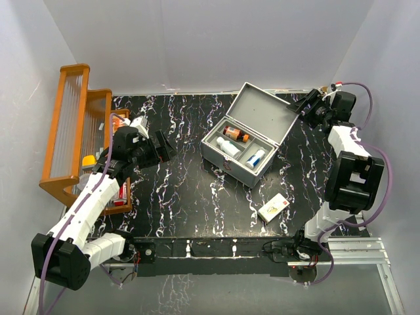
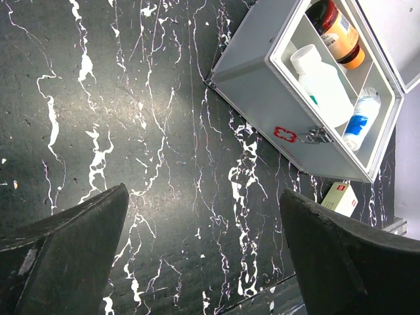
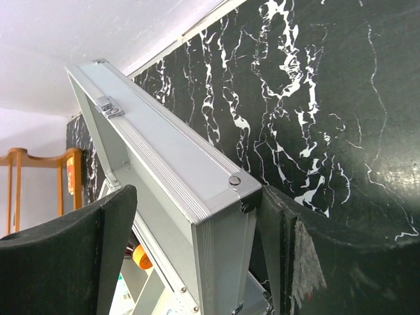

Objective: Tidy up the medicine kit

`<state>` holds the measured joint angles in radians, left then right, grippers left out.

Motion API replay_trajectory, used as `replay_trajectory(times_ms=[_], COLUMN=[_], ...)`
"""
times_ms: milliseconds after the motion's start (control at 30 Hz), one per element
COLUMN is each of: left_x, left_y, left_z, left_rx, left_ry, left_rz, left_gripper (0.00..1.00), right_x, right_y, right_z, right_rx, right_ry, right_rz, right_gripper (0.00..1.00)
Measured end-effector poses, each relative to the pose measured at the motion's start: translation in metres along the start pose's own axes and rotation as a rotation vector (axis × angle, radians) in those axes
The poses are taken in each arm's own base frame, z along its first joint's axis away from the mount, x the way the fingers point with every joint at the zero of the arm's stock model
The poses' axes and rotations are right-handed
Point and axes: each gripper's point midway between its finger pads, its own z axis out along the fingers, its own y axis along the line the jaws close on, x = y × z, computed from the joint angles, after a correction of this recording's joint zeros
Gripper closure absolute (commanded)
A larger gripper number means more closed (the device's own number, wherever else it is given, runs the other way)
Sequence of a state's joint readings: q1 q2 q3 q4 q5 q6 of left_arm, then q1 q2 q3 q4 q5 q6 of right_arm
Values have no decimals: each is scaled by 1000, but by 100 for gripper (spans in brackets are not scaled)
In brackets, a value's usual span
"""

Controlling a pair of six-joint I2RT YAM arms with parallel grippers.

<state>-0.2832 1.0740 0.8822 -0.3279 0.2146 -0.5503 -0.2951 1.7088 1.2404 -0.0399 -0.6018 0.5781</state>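
Note:
The medicine kit (image 1: 223, 159) stands open mid-table, its lid (image 1: 266, 115) raised toward the back right. Inside lie an orange-capped brown bottle (image 1: 235, 134), a white bottle (image 1: 228, 147) and a blue-white tube (image 1: 256, 157). My right gripper (image 1: 304, 108) is open and straddles the lid's upper right corner (image 3: 243, 187); its right finger (image 3: 282, 230) touches the corner and the left one stands apart. My left gripper (image 1: 164, 147) is open and empty, hovering over bare table left of the kit (image 2: 262, 92). The lid's handle is hidden.
A small white box with red print (image 1: 273, 207) lies on the table near the front right, also in the left wrist view (image 2: 339, 198). A wooden rack (image 1: 72, 138) holding several items stands at the left edge. White walls close in behind and beside.

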Motion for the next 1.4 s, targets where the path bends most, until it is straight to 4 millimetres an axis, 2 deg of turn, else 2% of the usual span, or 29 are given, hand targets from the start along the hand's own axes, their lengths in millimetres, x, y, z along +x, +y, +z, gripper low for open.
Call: replay_trajectory(times_ms=[367, 500, 900, 1133, 1400], left_x=[1, 3, 12, 10, 8], left_y=[-2, -3, -9, -18, -25], left_z=[0, 0, 15, 26, 32], left_rx=[9, 16, 51, 91, 124], left_ry=[6, 16, 105, 144, 156], left_rz=[-7, -10, -35, -53, -61], left_gripper=[1, 1, 2, 2, 2], right_x=[4, 10, 9, 18, 45], right_y=[6, 12, 69, 98, 129], right_z=[2, -6, -51, -75, -91], right_rx=[-56, -61, -130, -177, -223], right_ry=[19, 8, -67, -80, -35], right_rz=[-32, -40, -146, -191, -315], right_gripper=[29, 29, 27, 27, 25])
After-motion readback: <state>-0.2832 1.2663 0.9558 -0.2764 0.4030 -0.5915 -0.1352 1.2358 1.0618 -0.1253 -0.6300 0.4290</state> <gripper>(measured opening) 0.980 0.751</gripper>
